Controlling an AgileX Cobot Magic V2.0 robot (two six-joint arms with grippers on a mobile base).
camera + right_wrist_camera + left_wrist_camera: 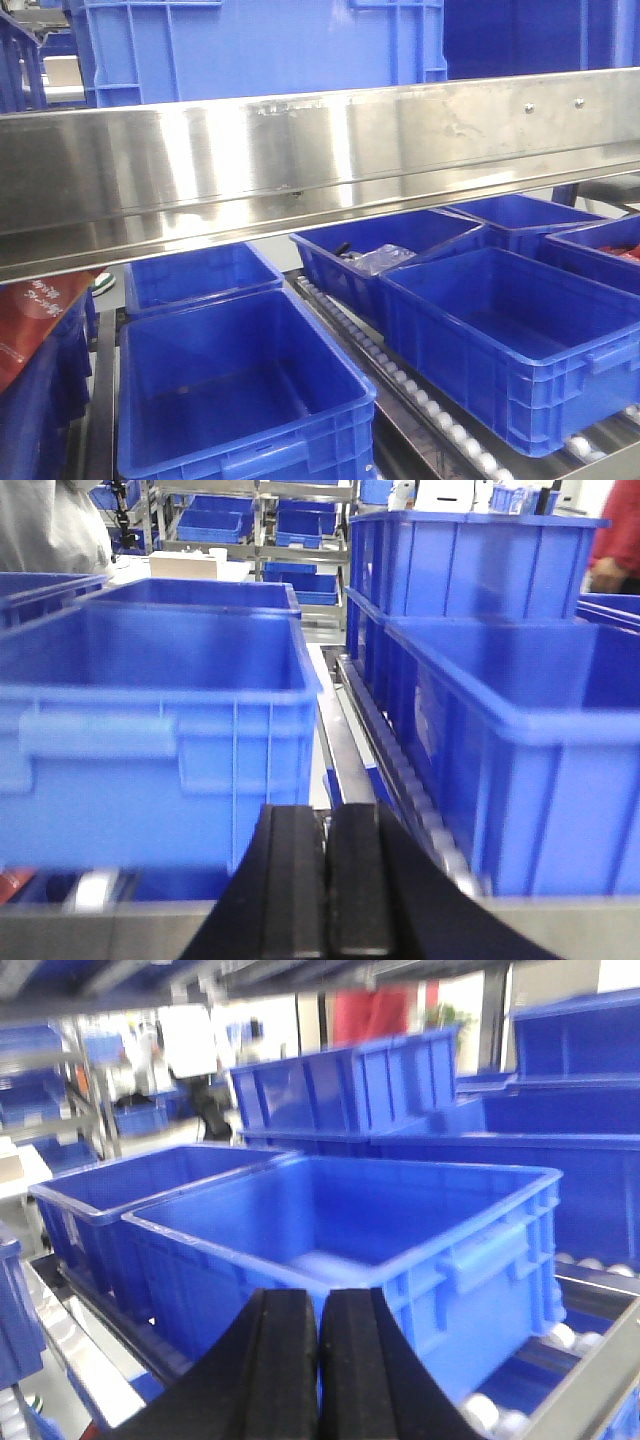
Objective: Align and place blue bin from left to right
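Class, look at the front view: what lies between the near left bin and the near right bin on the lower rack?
In the front view, a roller track runs between the left bin and right bin.

Blue bin (260,45) upright on upper shelf, vertical ribs.

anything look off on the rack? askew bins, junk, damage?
Mostly tidy. The right-lane bins sit lined up with the roller track, like the left-lane bins. One rear bin holds dark and clear-wrapped items, another at far right holds red items; the others in view look empty. Red packaging sticks out at far left. No damage visible.
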